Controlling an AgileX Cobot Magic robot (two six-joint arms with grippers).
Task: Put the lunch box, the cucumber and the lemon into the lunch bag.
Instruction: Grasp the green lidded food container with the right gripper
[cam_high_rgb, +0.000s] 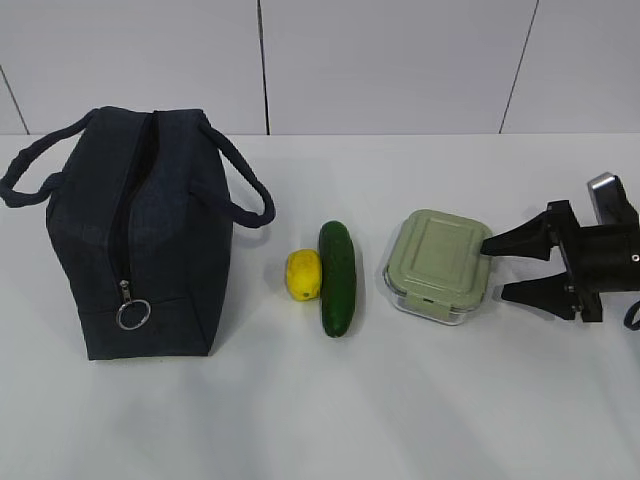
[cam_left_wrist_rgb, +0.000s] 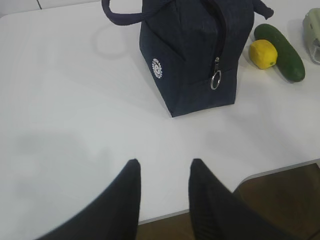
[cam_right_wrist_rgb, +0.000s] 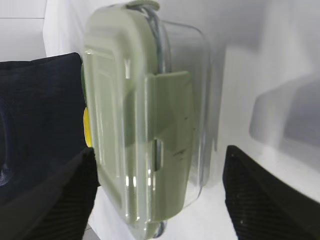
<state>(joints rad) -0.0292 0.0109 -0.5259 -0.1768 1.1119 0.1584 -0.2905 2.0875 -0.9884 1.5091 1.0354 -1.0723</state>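
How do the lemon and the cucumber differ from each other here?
The lemon is bright yellow, short and oval; the cucumber is dark green, long and straight. The lemon lies nearer the lunch bag, the cucumber nearer the lunch box. Both lie side by side on the white table, outside the bag.

We see a white counter (cam_high_rgb: 300, 410) spreading wide beneath and ahead of each claw, smooth and matte, with soft grey shadows on it. Behind the counter, on the far side from the claws, stands a pale wall (cam_high_rgb: 400, 60) of large panels split by thin dark seams. In the left wrist view, just below the left claw, the counter's rounded front edge gives way to a brown floor (cam_left_wrist_rgb: 280, 195).
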